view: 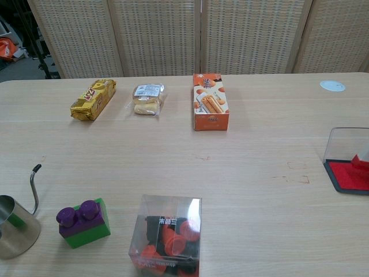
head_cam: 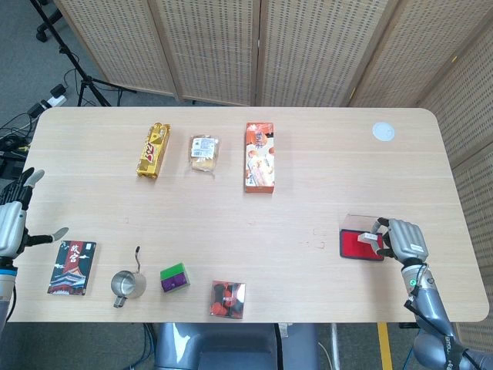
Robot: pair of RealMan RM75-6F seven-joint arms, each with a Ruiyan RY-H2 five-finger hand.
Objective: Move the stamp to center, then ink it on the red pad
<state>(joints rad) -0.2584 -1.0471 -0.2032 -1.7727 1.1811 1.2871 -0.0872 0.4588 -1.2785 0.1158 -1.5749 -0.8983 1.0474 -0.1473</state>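
The red ink pad (head_cam: 357, 245) lies at the table's right side, its clear lid (view: 345, 143) standing up behind it. My right hand (head_cam: 402, 240) reaches in from the right and grips the small white stamp (head_cam: 373, 237), whose red base is down on the pad's right part. In the chest view only a sliver of the stamp (view: 364, 161) shows at the frame edge over the pad (view: 347, 176); the hand itself is out of that frame. My left hand (head_cam: 11, 225) hovers off the table's left edge, fingers spread, holding nothing.
At the back stand an orange box (head_cam: 259, 156), a bread pack (head_cam: 204, 151) and a yellow snack pack (head_cam: 154, 149). A white disc (head_cam: 384, 131) lies back right. Near the front edge: a book (head_cam: 72, 267), a steel pot (head_cam: 127, 284), a green-purple block (head_cam: 175, 277), a clear box (head_cam: 228, 298).
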